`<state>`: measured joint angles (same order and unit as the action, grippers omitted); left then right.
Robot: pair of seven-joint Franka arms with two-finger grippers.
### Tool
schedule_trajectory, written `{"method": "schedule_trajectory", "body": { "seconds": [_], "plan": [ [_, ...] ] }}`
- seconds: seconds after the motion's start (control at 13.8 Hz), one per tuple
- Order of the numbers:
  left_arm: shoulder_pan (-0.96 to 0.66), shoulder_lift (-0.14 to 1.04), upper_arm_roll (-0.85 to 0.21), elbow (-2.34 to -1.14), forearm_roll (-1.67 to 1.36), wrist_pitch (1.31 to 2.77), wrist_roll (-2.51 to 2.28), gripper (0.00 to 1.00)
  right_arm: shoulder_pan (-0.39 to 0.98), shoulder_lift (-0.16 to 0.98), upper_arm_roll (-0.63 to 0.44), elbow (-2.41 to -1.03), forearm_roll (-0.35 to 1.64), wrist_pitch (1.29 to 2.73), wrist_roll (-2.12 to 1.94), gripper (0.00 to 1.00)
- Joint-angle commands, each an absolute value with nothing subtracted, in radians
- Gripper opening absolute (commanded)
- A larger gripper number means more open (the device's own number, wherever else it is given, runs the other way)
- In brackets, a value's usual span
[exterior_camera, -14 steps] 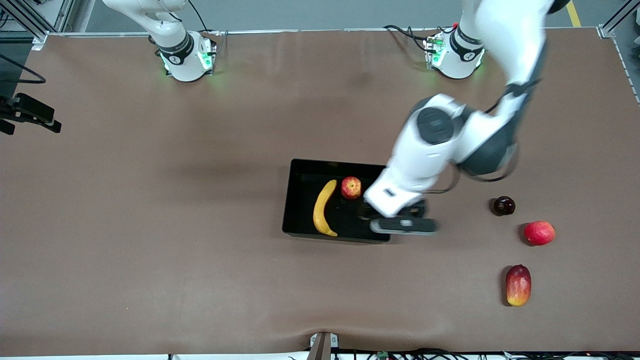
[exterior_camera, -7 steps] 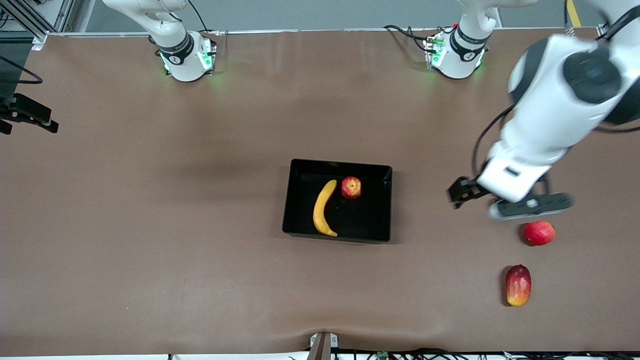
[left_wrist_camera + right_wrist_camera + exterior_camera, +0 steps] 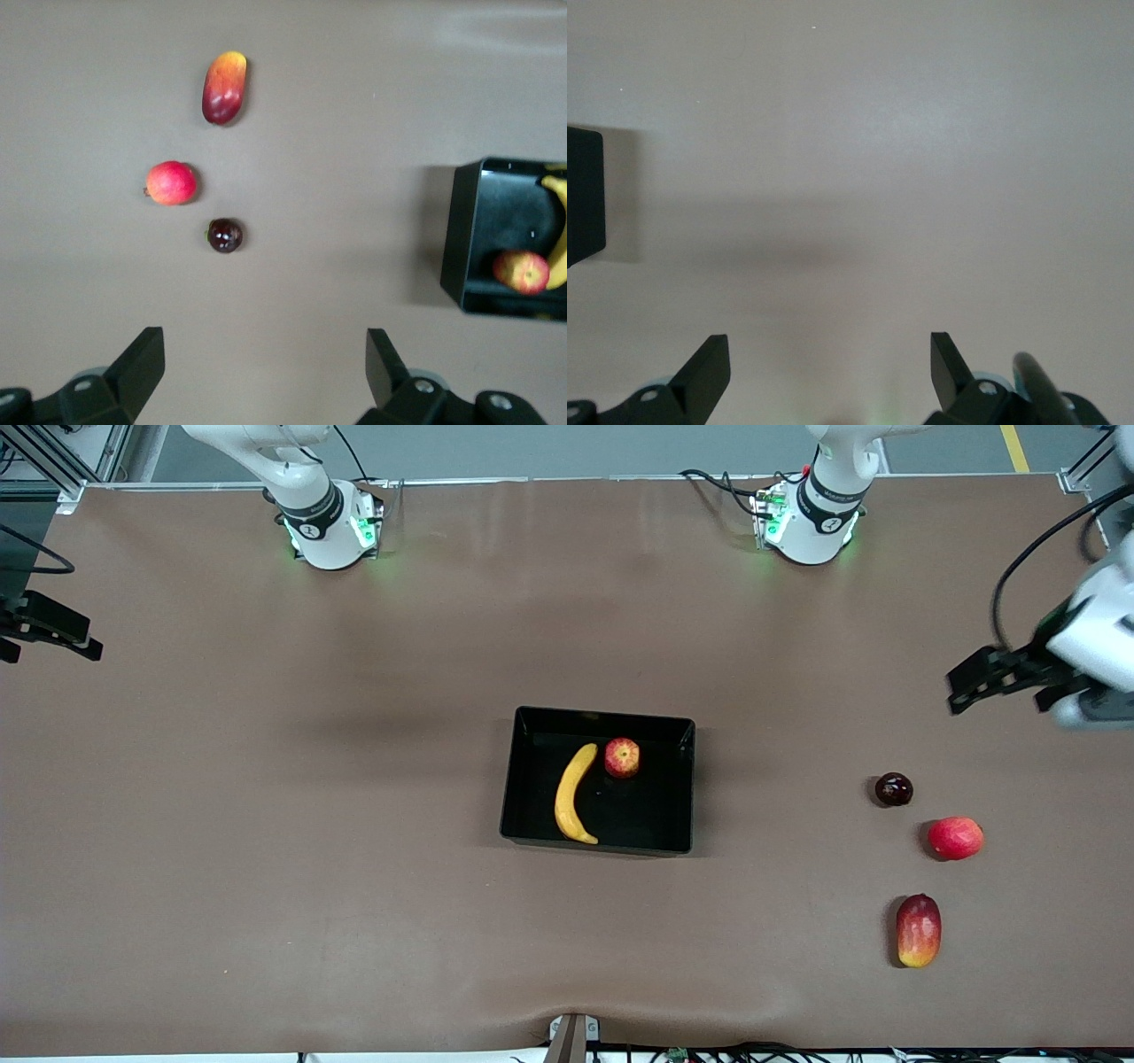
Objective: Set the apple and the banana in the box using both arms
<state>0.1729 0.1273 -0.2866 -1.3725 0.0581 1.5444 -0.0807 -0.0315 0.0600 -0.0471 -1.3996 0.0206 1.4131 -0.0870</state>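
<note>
Looks like the job is basically done here. The banana point(image 3: 573, 794) and apple point(image 3: 622, 757) are both lying in the box point(image 3: 597, 846) at the middle of the front view, the apple just beside the banana's upper tip. The left gripper point(image 3: 1005, 682) hangs at the frame's right edge, over bare table above the spare fruit, wide open with nothing in it; its wrist view shows both prongs spread well apart. The right gripper point(image 3: 824, 372) is at the front view's far left edge, and its own wrist view shows it open and empty too, over bare table with just a corner of the box showing. Plum point(image 3: 893, 789), red fruit point(image 3: 955, 838) and mango point(image 3: 918, 930) sit untouched at lower right. My guess: nothing left to pick, so the next move is just parking both arms clear of the box.
</note>
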Motion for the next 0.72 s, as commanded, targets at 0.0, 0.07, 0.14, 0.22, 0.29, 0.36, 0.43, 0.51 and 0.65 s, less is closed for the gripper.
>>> {"method": "schedule_trajectory", "body": {
  "seconds": [0.0, 0.07, 0.14, 0.22, 0.29, 0.36, 0.43, 0.51, 0.65],
  "plan": [
    [0.093, 0.042, -0.199, -1.451, 0.034, 1.52, -0.035, 1.0, -0.038, 0.04, -0.041, -1.413, 0.035, 1.41, -0.074, 1.0],
    [0.025, 0.02, -0.13, -1.472, 0.034, 1.52, -0.035, 1.0, -0.041, 0.04, -0.041, -1.413, 0.035, 1.408, -0.074, 1.0],
    [-0.004, 0.005, -0.1, -1.492, 0.037, 1.52, -0.026, 1.0, -0.043, 0.04, -0.043, -1.413, 0.035, 1.41, -0.074, 1.0],
    [-0.015, -0.026, -0.091, -1.529, 0.037, 1.526, -0.023, 1.0, -0.048, 0.04, -0.041, -1.413, 0.035, 1.41, -0.074, 1.0],
    [-0.034, -0.038, -0.078, -1.543, 0.038, 1.529, -0.023, 1.0, -0.048, 0.04, -0.041, -1.413, 0.035, 1.41, -0.074, 1.0],
    [-0.049, -0.05, -0.054, -1.542, 0.038, 1.516, -0.034, 1.0, -0.048, 0.04, -0.041, -1.413, 0.035, 1.41, -0.074, 1.0],
    [-0.051, -0.061, -0.051, -1.54, 0.038, 1.503, -0.047, 1.0, -0.048, 0.04, -0.041, -1.413, 0.035, 1.408, -0.074, 1.0],
    [-0.043, -0.054, -0.052, -1.542, 0.038, 1.502, -0.051, 1.0, -0.048, 0.04, -0.041, -1.413, 0.035, 1.408, -0.074, 1.0],
    [-0.034, -0.049, -0.054, -1.542, 0.038, 1.497, -0.048, 1.0, -0.048, 0.04, -0.041, -1.413, 0.035, 1.408, -0.074, 1.0]
  ]
}}
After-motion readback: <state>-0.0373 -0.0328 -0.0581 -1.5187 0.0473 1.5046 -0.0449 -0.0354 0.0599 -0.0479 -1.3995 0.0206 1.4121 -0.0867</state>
